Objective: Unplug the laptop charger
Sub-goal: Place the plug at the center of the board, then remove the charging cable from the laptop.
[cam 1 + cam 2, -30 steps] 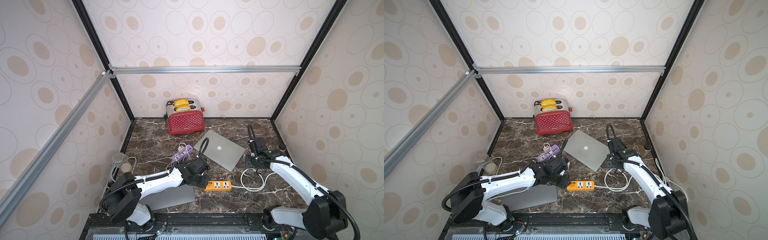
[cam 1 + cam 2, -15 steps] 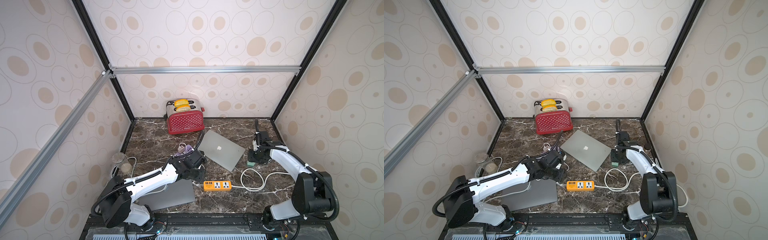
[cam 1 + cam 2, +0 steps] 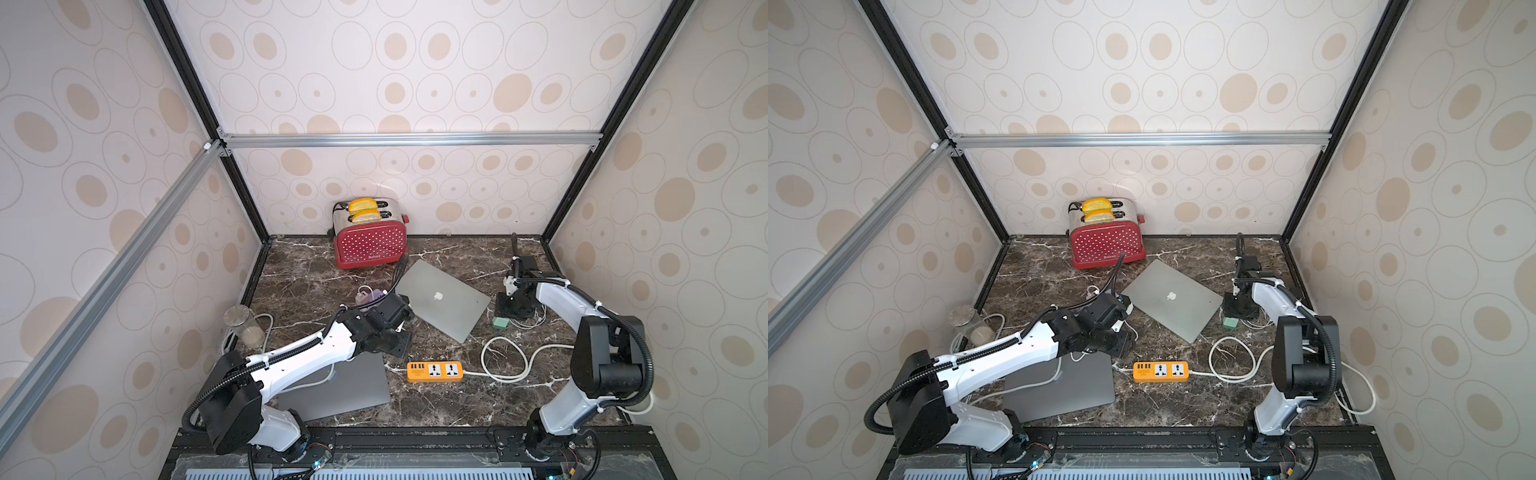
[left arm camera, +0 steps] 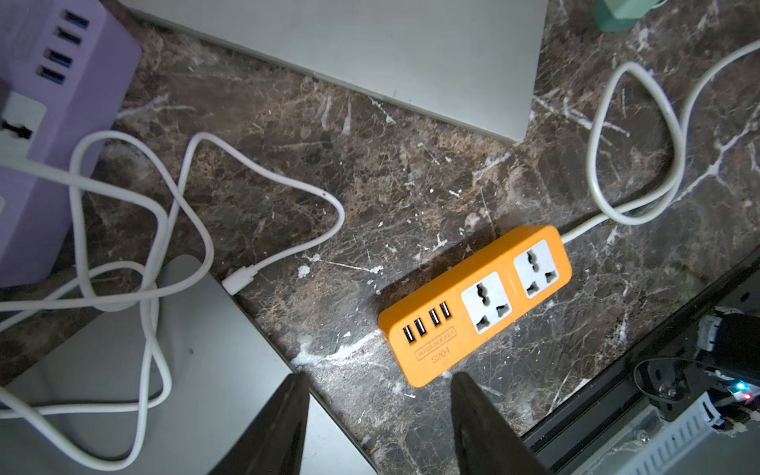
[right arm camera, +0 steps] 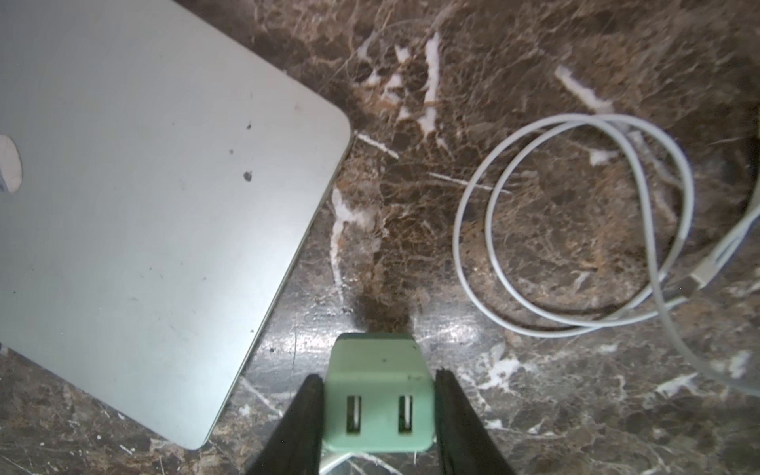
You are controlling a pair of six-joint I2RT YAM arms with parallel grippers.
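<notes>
The laptop charger (image 5: pixel 378 411) is a mint-green block with two empty USB slots. My right gripper (image 5: pixel 378 373) is shut on it, one finger against each side, just off the right corner of the silver laptop (image 5: pixel 144 185). Both top views show the charger (image 3: pixel 500 323) low over the marble under that gripper (image 3: pixel 510 309). My left gripper (image 4: pixel 378 382) is open and holds nothing, over bare marble between the dark grey laptop (image 4: pixel 185 370) and the orange power strip (image 4: pixel 477 304). A white cable's connector (image 4: pixel 240 279) lies at the dark laptop's corner; I cannot tell whether it is inserted.
A purple power strip (image 4: pixel 49 123) with white cables sits behind my left gripper. A thin white cable coil (image 5: pixel 575 222) lies beside the charger. The orange strip's thick cord loops (image 3: pixel 505 359) to the right. A red toaster (image 3: pixel 370 239) stands at the back and a glass jar (image 3: pixel 243 326) at the left wall.
My right arm has swung its elbow left, away from the right wall, carrying its gripper a little right and back beside the silver laptop. My left gripper has shifted slightly near the orange strip.
</notes>
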